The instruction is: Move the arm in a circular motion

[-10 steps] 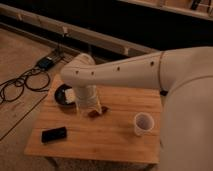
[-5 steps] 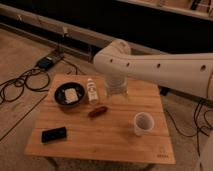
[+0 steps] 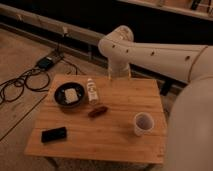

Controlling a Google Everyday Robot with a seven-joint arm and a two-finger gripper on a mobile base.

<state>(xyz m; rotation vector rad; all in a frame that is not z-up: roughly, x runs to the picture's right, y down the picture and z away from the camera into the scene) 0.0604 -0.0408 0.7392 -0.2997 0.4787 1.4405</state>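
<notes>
The cream-white arm reaches in from the right as a thick tube with small dark screw holes. It bends at a rounded joint and points down. Its ribbed gripper hangs over the far edge of the wooden table, behind a small white bottle. The gripper holds nothing that I can see.
On the table are a dark bowl with a white block in it, a brown snack, a white cup and a black phone. Cables and a power brick lie on the floor to the left. A dark wall runs behind.
The arm has swung from over the bowl at the table's left to the right and back, so the gripper now hangs over the far edge. The objects on the table have not moved.
</notes>
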